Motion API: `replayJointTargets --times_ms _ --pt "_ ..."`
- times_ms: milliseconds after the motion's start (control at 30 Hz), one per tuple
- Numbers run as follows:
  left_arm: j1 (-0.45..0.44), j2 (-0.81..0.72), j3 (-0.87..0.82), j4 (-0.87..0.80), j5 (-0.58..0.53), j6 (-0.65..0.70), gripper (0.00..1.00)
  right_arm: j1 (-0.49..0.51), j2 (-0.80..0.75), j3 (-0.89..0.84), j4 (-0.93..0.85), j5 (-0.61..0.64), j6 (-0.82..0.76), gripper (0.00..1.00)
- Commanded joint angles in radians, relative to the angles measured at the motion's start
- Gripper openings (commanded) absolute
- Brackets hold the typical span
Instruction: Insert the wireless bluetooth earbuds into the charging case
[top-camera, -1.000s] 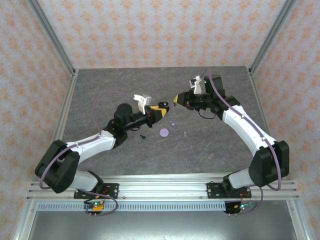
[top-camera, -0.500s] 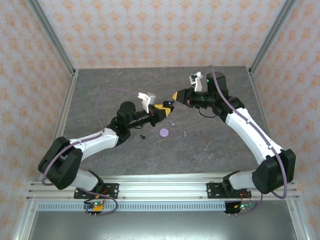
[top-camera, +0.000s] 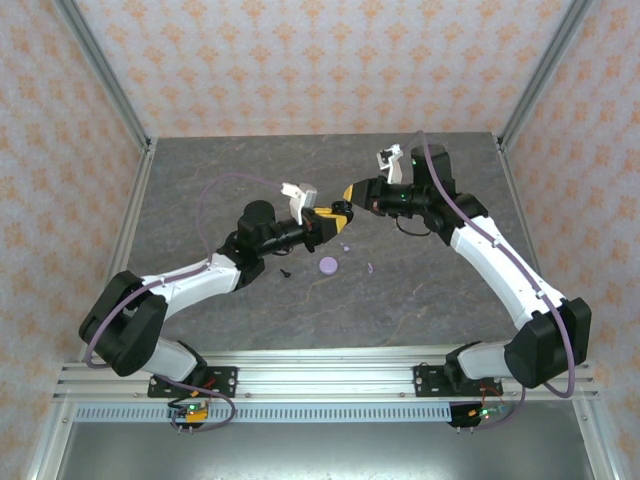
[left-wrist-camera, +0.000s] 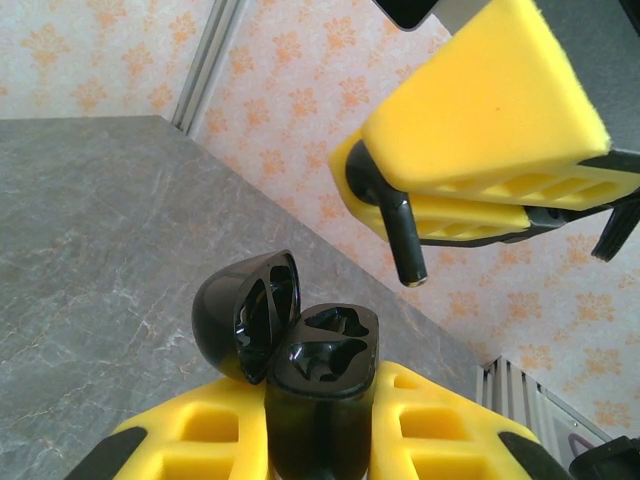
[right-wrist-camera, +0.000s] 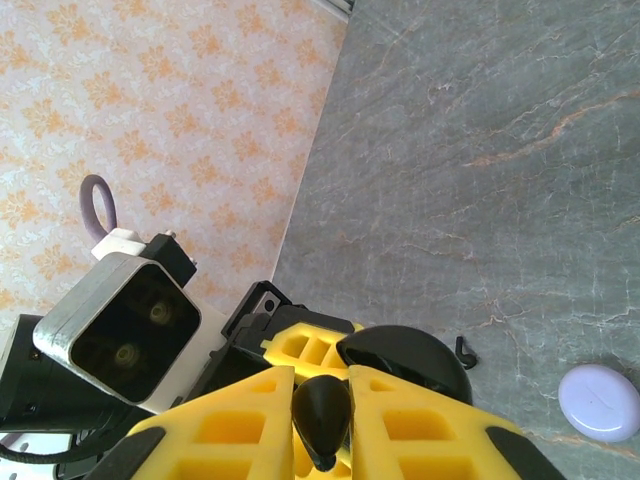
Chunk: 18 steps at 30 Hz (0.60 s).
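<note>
Nothing seated yet: left claw (left-wrist-camera: 320, 425) clamps the open charging case (left-wrist-camera: 325, 350), wells empty; right claw (right-wrist-camera: 320, 400) pinches a black earbud (left-wrist-camera: 395, 225) at its one o'clock; a second black earbud (top-camera: 285, 272) lies on the desk (top-camera: 420, 295).

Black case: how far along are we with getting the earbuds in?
Done: the black case is lifted in the left gripper with its lid open. In hand: the right gripper holds a black earbud, stem pointing down toward the case, not yet seated. Left: both sockets are empty, a second black earbud lies on the table, and two lavender earbuds sit near the lavender disc.
</note>
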Motion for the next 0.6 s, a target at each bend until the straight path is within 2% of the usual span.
replayJointTargets --times_ms 0,567 --pt "-0.012 0.002 0.037 0.023 0.027 0.013 0.13 0.007 -0.011 0.014 0.016 -0.006 -0.009 0.18" --pt "-0.016 -0.026 0.047 -0.013 0.014 0.014 0.13 0.008 0.002 0.005 -0.005 0.015 -0.027 0.18"
